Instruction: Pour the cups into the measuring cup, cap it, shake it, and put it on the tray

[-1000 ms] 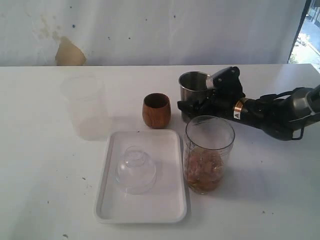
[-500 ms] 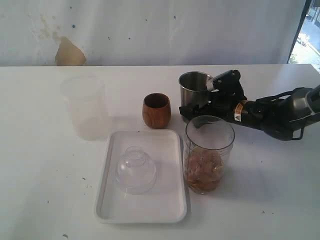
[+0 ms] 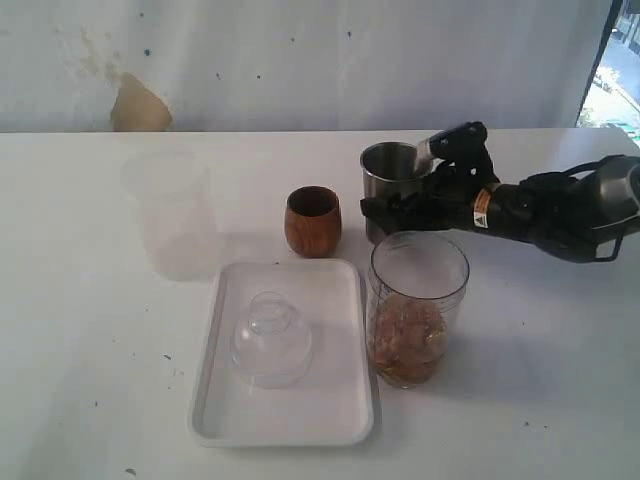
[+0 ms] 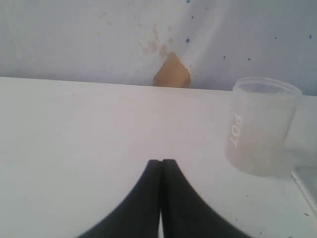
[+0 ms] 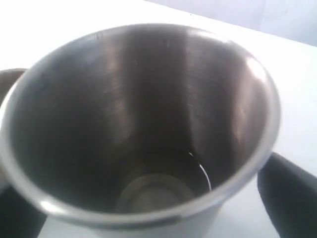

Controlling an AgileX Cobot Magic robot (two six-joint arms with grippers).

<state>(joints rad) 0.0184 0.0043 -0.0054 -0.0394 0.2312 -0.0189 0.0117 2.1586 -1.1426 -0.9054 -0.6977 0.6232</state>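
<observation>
Right gripper (image 3: pixel 400 182) is reaching in from the right edge of the exterior view, and its two dark fingers (image 3: pixel 385 210) are sitting on either side of the steel tumbler (image 3: pixel 388 163), right of centre in the upper half of the frame. The jaws are standing spread to about the tumbler's width. In the right wrist view the steel tumbler (image 5: pixel 143 124) is filling the frame, its mouth facing the camera, with a dark finger (image 5: pixel 290 198) showing on each flank. Whether the fingers are pressing on the steel wall or only lying beside it cannot be told. The tumbler is standing upright on the white table (image 3: pixel 80 350).

Just below it in the frame, the measuring cup (image 3: pixel 418 300) is standing upright with brownish contents in its lower part, touching or nearly touching the right rim of the tray (image 3: pixel 340 420). A clear dome lid (image 3: pixel 272 340) is sitting on the tray. The wooden cup (image 3: pixel 313 220) is standing just left of the tumbler, above the tray.

Left gripper (image 4: pixel 161 163) is showing only in its own wrist view, fingers pressed together on nothing, with a frosted cup (image 4: pixel 260 129) standing beyond it.
</observation>
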